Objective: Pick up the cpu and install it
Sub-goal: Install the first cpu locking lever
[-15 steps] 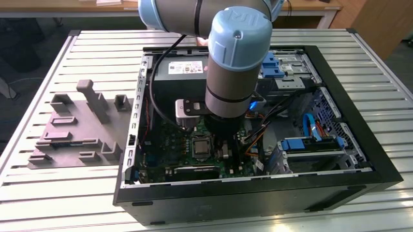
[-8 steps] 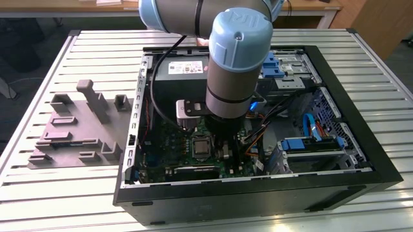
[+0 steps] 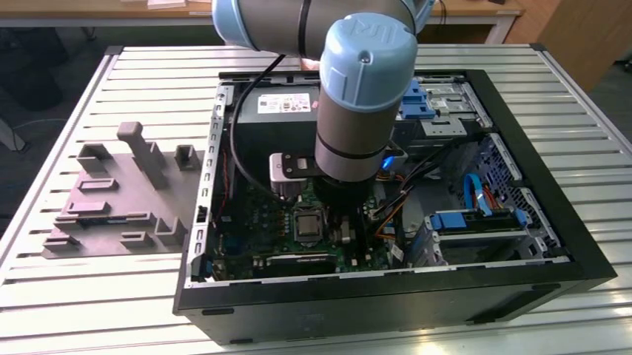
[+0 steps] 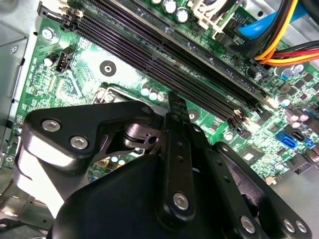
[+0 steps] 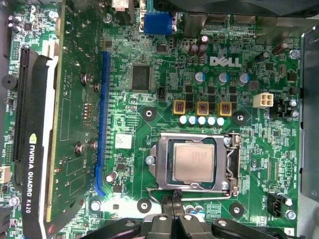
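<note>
The cpu [image 5: 195,160] sits seated in the motherboard's metal-framed socket [image 5: 160,169], just beyond the tips of the tool [image 5: 172,197], whose fingers are clenched together, empty.

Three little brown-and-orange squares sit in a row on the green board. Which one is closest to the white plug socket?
The end square, the one with the white plug socket just beyond it. The middle square and the far one lie further along the row, above the cpu.

Ribbed pale metal surface [image 3: 129,296] of long slats. Wooden furniture [image 3: 578,37] at the exterior view's far right; pale desk edge [image 3: 109,11] behind. Dark floor [image 3: 29,111] beside. Even light.
</note>
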